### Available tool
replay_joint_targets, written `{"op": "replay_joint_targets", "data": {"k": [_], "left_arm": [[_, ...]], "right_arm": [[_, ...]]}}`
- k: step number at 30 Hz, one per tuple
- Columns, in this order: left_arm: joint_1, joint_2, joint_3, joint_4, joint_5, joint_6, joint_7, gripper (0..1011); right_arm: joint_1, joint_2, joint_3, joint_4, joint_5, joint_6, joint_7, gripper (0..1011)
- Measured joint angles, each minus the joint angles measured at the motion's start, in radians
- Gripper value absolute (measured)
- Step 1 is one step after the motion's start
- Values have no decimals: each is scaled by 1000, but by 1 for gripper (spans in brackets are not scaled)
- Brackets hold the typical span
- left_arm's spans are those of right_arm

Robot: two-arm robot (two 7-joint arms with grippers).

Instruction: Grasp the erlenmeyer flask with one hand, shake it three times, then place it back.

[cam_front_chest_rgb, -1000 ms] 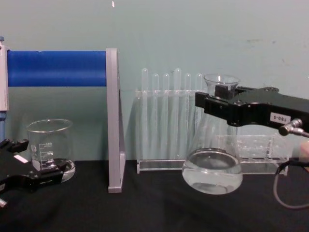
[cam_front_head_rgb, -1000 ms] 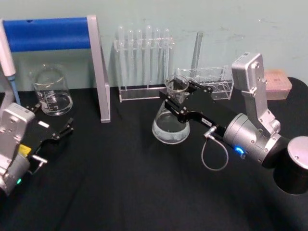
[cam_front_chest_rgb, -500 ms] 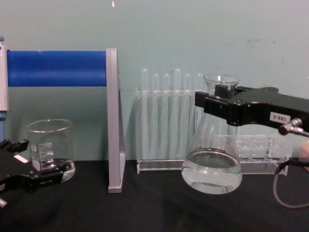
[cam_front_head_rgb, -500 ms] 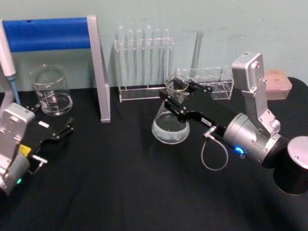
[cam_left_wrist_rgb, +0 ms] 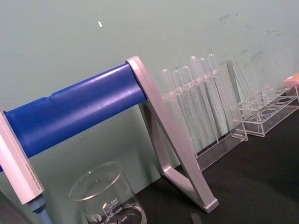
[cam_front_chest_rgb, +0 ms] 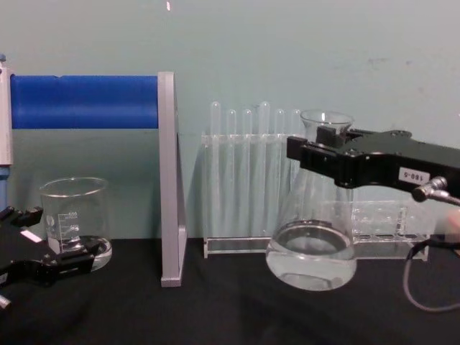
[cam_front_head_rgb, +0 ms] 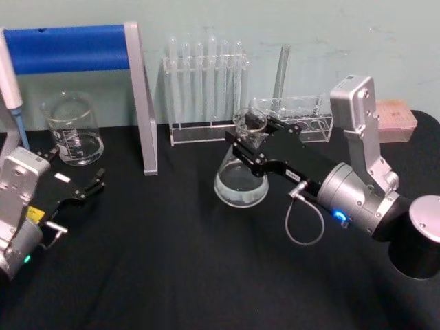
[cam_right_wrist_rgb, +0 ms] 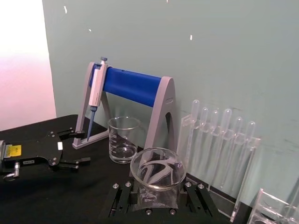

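Note:
The erlenmeyer flask (cam_front_head_rgb: 240,184) is clear glass with some clear liquid in its wide base. It hangs upright near the middle of the black table (cam_front_head_rgb: 172,261). My right gripper (cam_front_head_rgb: 249,139), the hand, is shut on the flask's neck just under the flared rim. In the chest view the flask (cam_front_chest_rgb: 310,253) sits low over the table, held by the right gripper (cam_front_chest_rgb: 325,154); I cannot tell if its base touches. The right wrist view looks down into the flask rim (cam_right_wrist_rgb: 157,168). My left gripper (cam_front_head_rgb: 77,166) rests open at the left, near the beaker.
A glass beaker (cam_front_head_rgb: 72,130) stands at the back left under a blue-barred pipette stand (cam_front_head_rgb: 75,48). A rack of test tubes (cam_front_head_rgb: 206,89) and a low clear rack (cam_front_head_rgb: 295,117) stand right behind the flask. A pink box (cam_front_head_rgb: 395,117) lies at the back right.
The right gripper has carried the flask slightly to the left and a little lower. The left arm has not moved.

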Motion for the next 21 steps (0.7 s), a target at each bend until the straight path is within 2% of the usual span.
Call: {"op": "replay_joint_targets", "data": {"k": [6,21], "left_arm": [[0,0,0,0,0,0,0,1001],[0,0,0,0,0,0,0,1001]], "right_arm": [[-2,0,-15,-5,4,3,14,449],[-12,25,-115,-68,34,7,105,449]]}}
